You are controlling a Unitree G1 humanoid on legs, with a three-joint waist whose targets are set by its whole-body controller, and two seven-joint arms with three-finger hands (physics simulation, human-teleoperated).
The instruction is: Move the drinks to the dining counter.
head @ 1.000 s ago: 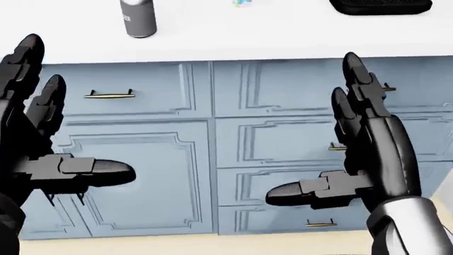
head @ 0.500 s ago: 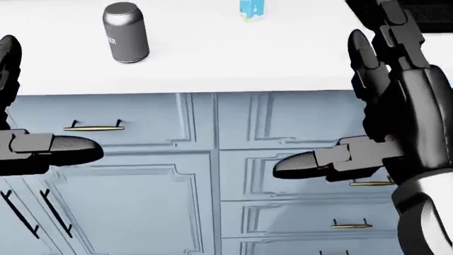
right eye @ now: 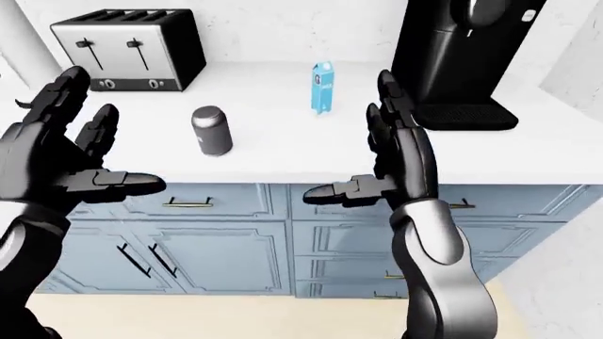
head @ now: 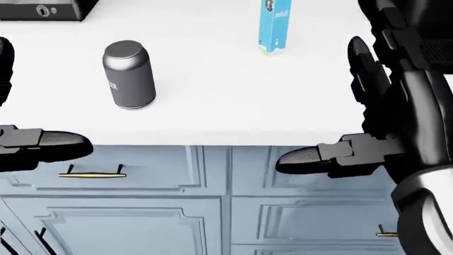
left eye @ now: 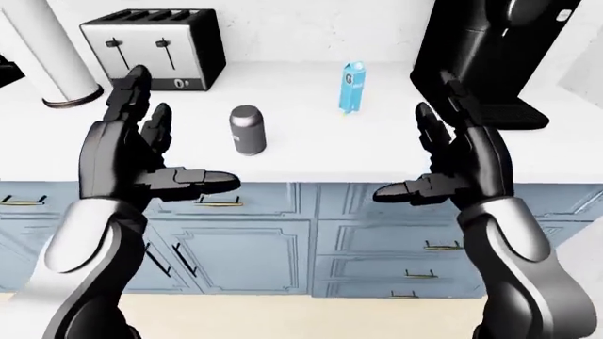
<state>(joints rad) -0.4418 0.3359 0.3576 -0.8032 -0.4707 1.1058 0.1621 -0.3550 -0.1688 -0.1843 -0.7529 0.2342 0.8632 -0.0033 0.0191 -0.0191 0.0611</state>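
Observation:
A grey drink can (left eye: 248,129) stands upright on the white counter (left eye: 311,152), left of centre. A blue milk carton (left eye: 351,87) stands upright farther up and to the right. Both also show in the head view: the can (head: 129,75) and the carton (head: 274,24). My left hand (left eye: 150,152) is open, raised at the counter's near edge, left of the can and apart from it. My right hand (left eye: 443,159) is open, raised right of both drinks, empty.
A black toaster (left eye: 155,46) stands at the upper left of the counter, a white cylinder (left eye: 51,60) left of it. A black coffee machine (left eye: 500,53) stands at the upper right. Blue cabinet doors and drawers with brass handles (left eye: 231,203) lie below the counter.
I have moved forward: the counter, can and carton slid down in the head view and show more fully. Both hands stay open and raised.

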